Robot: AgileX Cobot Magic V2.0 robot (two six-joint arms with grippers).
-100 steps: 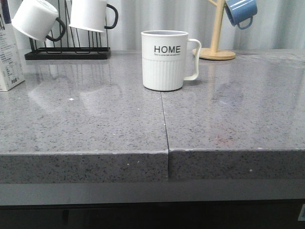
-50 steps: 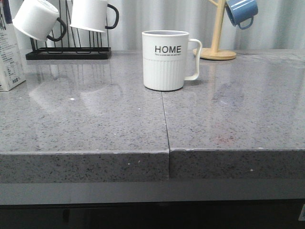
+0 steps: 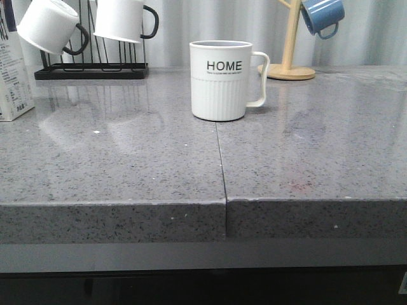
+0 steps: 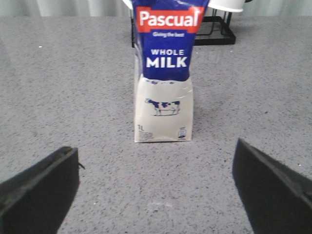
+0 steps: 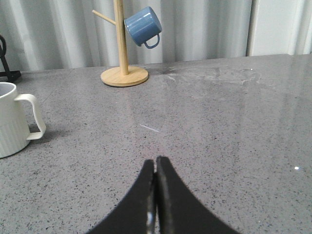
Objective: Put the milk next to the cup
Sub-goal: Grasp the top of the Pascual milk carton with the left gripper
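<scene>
The milk carton (image 4: 164,73), white with a dark blue "WHOLE MILK" top and a cow picture, stands upright on the grey counter straight ahead of my left gripper (image 4: 155,168). That gripper is wide open and empty, some way short of the carton. In the front view only a strip of the carton (image 3: 13,76) shows at the far left edge. The white ribbed "HOME" cup (image 3: 222,79) stands mid-counter, handle to the right; its edge shows in the right wrist view (image 5: 13,124). My right gripper (image 5: 156,163) is shut and empty, well above the counter to the right of the cup.
A black rack (image 3: 92,67) holding two white mugs with black handles stands at the back left, behind the carton. A wooden mug tree (image 3: 290,44) with a blue mug (image 3: 322,16) stands at the back right. A seam (image 3: 220,162) runs down the counter.
The front view has shifted very slightly; the carton strip at the left edge looks about the same. Cup and racks have not moved.
</scene>
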